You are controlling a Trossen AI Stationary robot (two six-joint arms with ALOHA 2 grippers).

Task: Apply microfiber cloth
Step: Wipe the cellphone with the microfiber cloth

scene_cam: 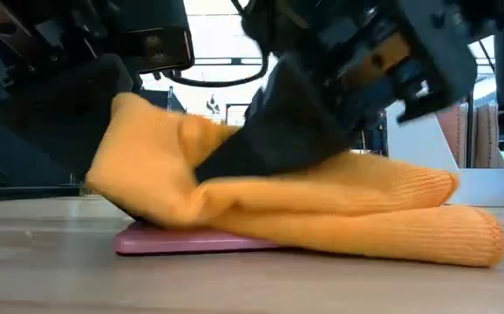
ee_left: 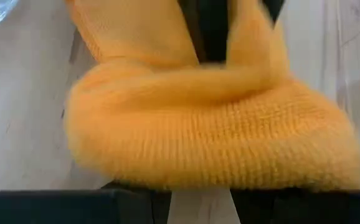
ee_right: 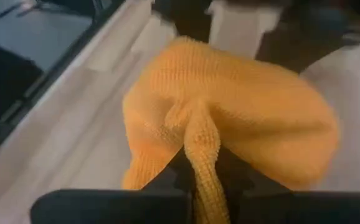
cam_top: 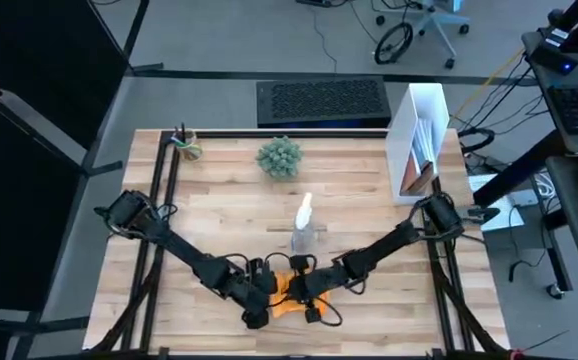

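Note:
The orange microfiber cloth (scene_cam: 322,209) lies bunched near the table's front edge. Its left part is draped over a flat, pink-edged phone (scene_cam: 191,242), and its right end rests on the wood. My right gripper (ee_right: 202,180) comes in from the right and is shut on a fold of the cloth. My left gripper (cam_top: 259,305) is close against the cloth's left side. In the left wrist view the cloth (ee_left: 205,124) fills the picture and hides where that gripper ends. My right gripper pinches a raised, gathered fold of the cloth (ee_right: 200,140) between its two fingers. The fingers (scene_cam: 269,131) slant down onto it from the table's right. The rest of the cloth sags slack around the hold and lies on the phone and the table.
A clear spray bottle (cam_top: 304,225) stands just behind the cloth. A small green plant (cam_top: 279,157) and a white upright holder (cam_top: 419,140) stand toward the far edge. Bare wood lies to the left and right of the two arms.

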